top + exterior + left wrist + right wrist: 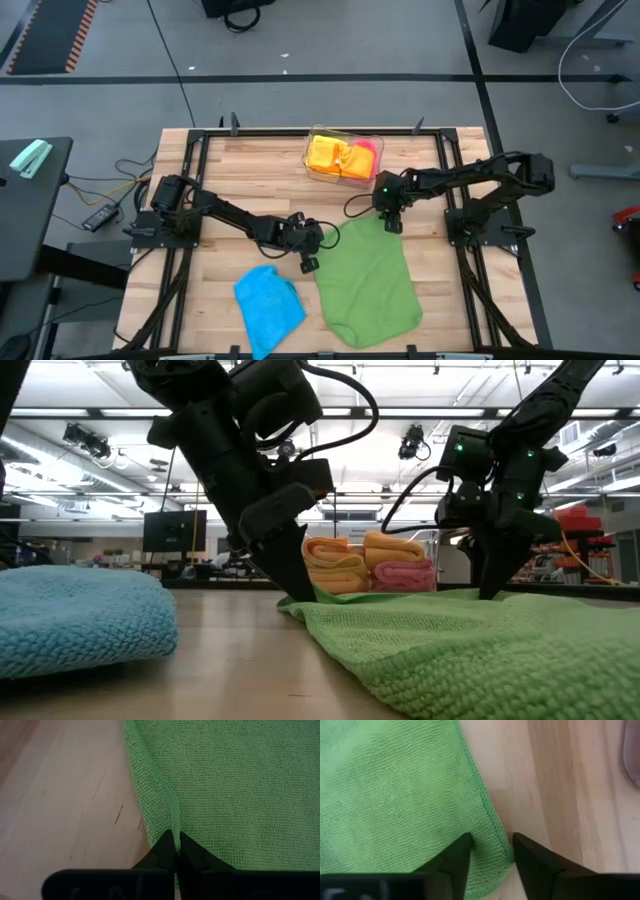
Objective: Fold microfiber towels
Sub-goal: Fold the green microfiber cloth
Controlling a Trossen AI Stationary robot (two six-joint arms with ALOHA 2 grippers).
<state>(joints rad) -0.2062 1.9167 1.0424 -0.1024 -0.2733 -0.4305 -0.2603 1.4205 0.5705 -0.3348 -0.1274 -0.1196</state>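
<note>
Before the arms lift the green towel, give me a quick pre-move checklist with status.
1. Left gripper shut on the green towel edge: ok, hem pinched between closed jaws.
2. Right gripper gripping its corner: not ok, jaws straddle the corner with a gap.
3. Both grippers on the towel's far edge: ok, left at one corner, right at the other.
4. Towel flat, not bunched: ok in the high view.
5. Blue towel clear of the green one: ok, lying apart beside it.
6. Clear tray of folded towels clear of the arms: ok, farther back on the table.
</note>
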